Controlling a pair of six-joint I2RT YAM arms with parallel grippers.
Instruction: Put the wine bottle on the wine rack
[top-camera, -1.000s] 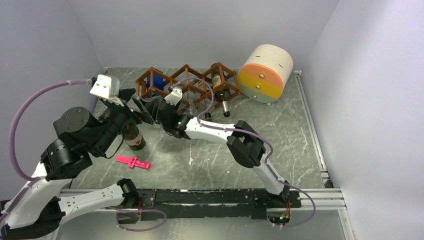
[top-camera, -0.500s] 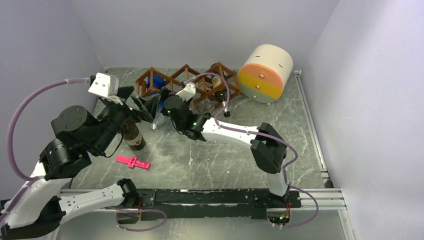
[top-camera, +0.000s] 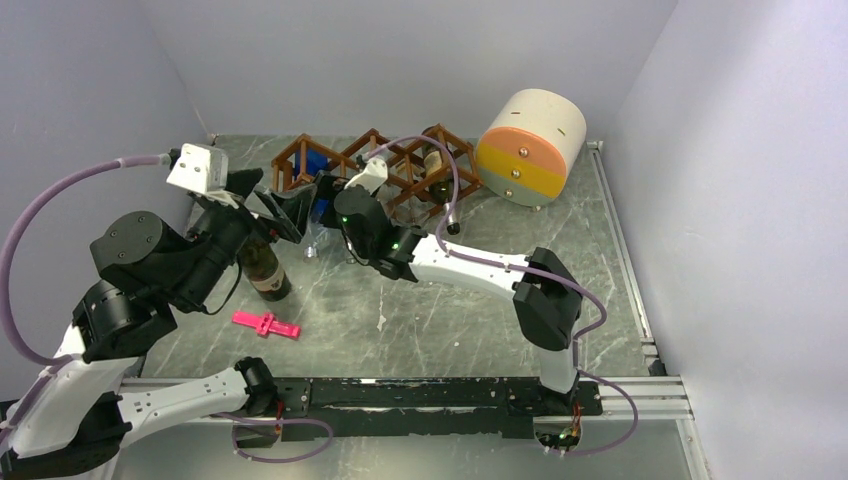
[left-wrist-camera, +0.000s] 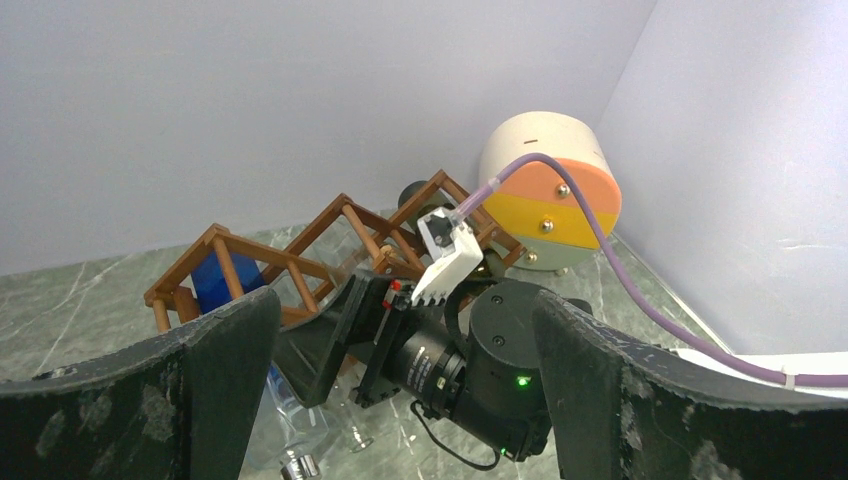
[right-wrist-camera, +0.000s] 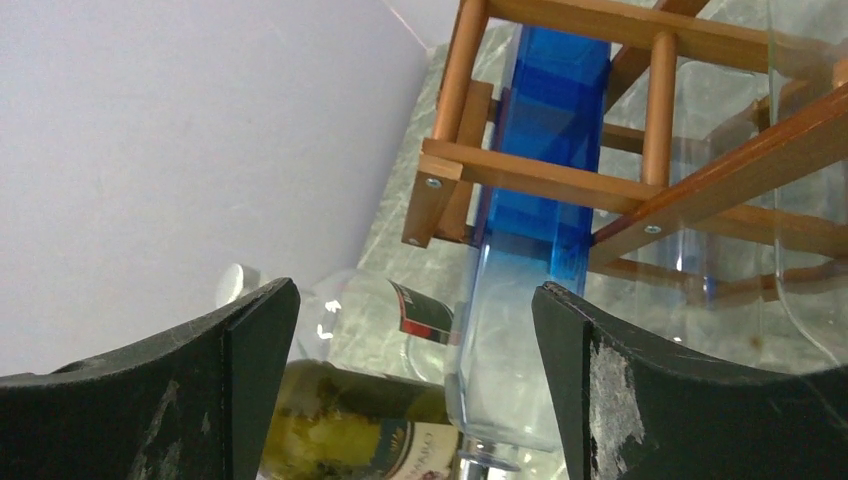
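Two arms reach over the table (top-camera: 470, 320) in the view from above. The wine rack (top-camera: 385, 165) sits at the back, just beside a big cream, orange and yellow drum (top-camera: 530, 140). A blue bottle (top-camera: 315, 163) lies in the rack's left cell, and dark bottles (top-camera: 437, 165) lie in the cells on the right. The wine bottle (top-camera: 264, 270) stands upright on the table in front of the rack's left end, not in the rack. The left claw (top-camera: 270, 200) hangs above it. The right claw (top-camera: 320, 205) is near the rack's left end. A pink thing (top-camera: 267, 324) lies on the table near the wine bottle.

From the left wrist, the left claw (left-wrist-camera: 405, 320) has its fingers wide apart and holds nothing. Past them is the right arm (left-wrist-camera: 490, 370), then the wine rack (left-wrist-camera: 330, 225) and the drum (left-wrist-camera: 550, 180).

From the right wrist, the right claw (right-wrist-camera: 415, 295) also has its fingers spread apart and clamps nothing. Beyond them the blue bottle (right-wrist-camera: 550, 130) pokes out of the wine rack (right-wrist-camera: 520, 175), clear end first. The wine bottle (right-wrist-camera: 340, 440) shows low down, with its label in sight.
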